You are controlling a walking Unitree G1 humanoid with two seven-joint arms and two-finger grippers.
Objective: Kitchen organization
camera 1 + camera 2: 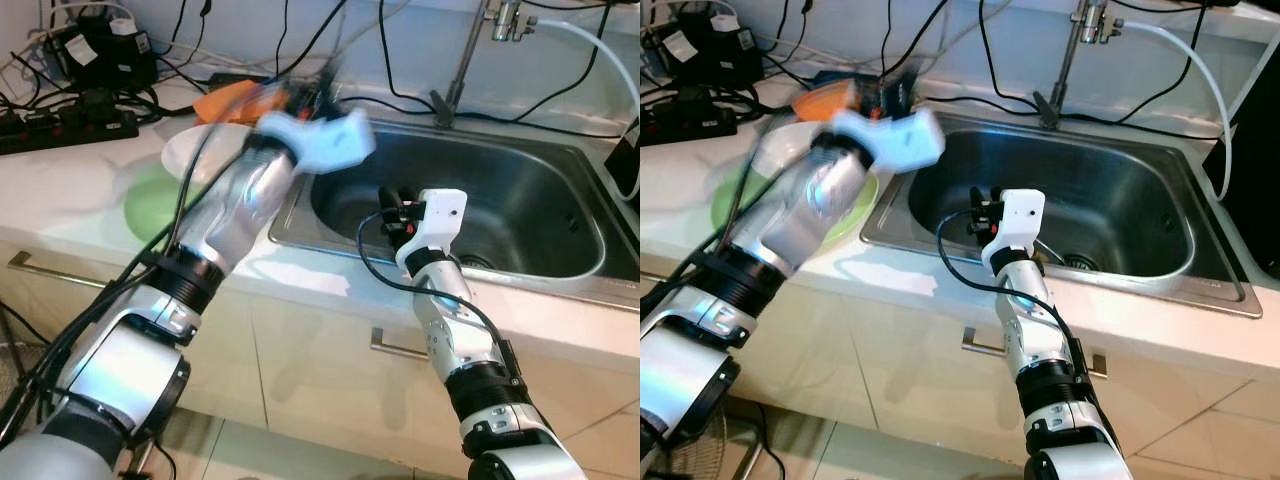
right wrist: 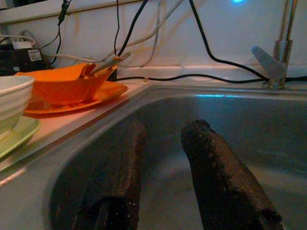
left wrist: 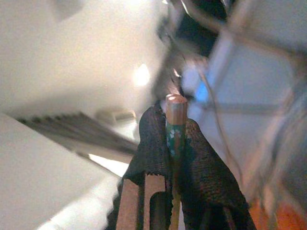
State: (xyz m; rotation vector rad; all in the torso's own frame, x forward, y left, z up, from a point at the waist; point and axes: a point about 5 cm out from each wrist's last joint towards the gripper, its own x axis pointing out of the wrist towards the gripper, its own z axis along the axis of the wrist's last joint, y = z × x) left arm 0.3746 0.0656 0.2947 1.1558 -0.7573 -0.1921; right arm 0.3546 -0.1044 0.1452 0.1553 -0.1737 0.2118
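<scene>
The left gripper [image 3: 175, 139] is clamped on a thin stick [image 3: 175, 120] with a tan tip and a green band, seen close in the left wrist view; whether it is a chopstick or some other utensil cannot be told. In the head views that arm is blurred, raised over the counter [image 1: 70, 200] at the sink's left rim, above a white bowl [image 1: 185, 150] that sits on a green plate [image 1: 150, 205]. Behind them an orange bowl [image 2: 67, 84] stands on an orange plate [image 2: 103, 93], with a utensil [image 2: 108, 63] leaning out of the bowl. The right gripper [image 2: 163, 158] is held level just above the steel sink [image 1: 520, 190], its fingers [image 2: 216, 167] spread apart and holding nothing. A tap [image 1: 470, 50] rises behind the basin, and black cables trail along the wall. A power strip [image 1: 60, 125] and black adapters [image 1: 100, 50] lie at the far left of the counter; white labels on them are too small to read. No brand or writing is legible anywhere.
</scene>
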